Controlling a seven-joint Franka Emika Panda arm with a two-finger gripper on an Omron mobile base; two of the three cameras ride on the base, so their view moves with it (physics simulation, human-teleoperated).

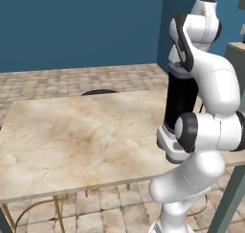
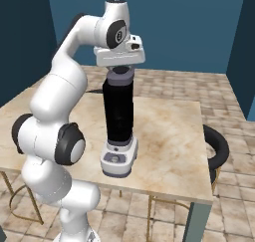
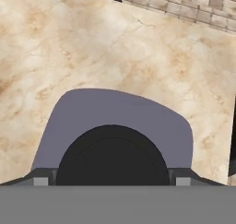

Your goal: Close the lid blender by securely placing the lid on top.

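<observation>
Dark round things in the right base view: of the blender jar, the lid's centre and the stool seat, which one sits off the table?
The stool seat: it stands beside the table's right edge, lower than the top. The blender stands on the marble, the lid atop it.

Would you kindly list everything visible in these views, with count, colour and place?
blender: one, black jar on a light grey-white base, standing upright on the table.
lid: one, greyish-lavender with a dark round centre, on top of the blender jar under the hand.
table: one, beige marble top with thick grey-teal legs.
stool: one, black round seat, at the table's right side.
second stool: one, black, behind the table's far edge.
floor: tan tiles.
walls: blue.
gripper: one, white hand, right at the lid; finger state unclear.
</observation>
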